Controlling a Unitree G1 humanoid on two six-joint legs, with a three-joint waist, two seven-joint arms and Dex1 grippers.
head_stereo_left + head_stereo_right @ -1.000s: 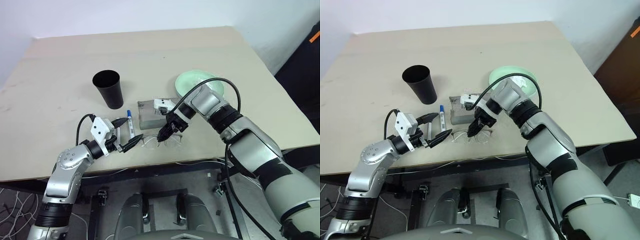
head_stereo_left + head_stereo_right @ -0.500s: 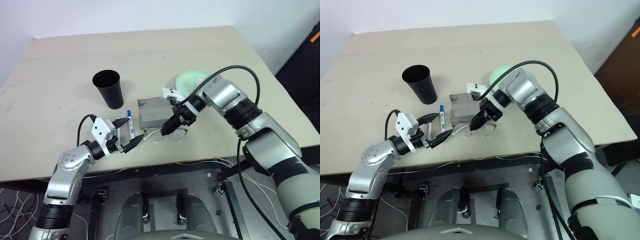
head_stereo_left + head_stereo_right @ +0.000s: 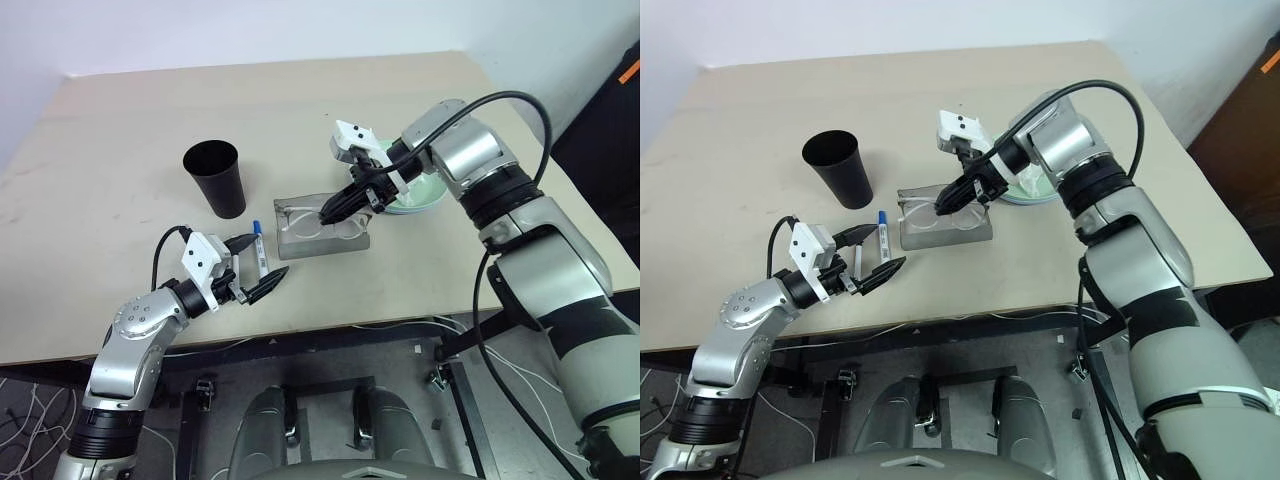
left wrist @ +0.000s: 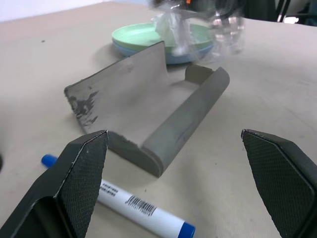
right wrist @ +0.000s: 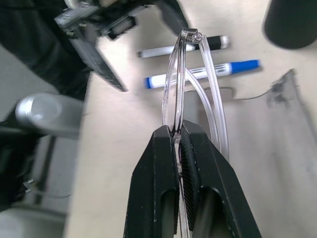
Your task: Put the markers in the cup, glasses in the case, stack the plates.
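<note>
Wire-thin glasses (image 5: 190, 94), light and easily bent, hang pinched by the frame in the right gripper (image 5: 177, 136) just over the open grey case (image 3: 322, 228); left gripper (image 3: 252, 266) is spread wide beside the markers (image 3: 259, 247).

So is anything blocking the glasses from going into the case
Nothing visible. The right pincer holds the glasses just above the open case, whose lid is up and whose inside looks empty.
</note>
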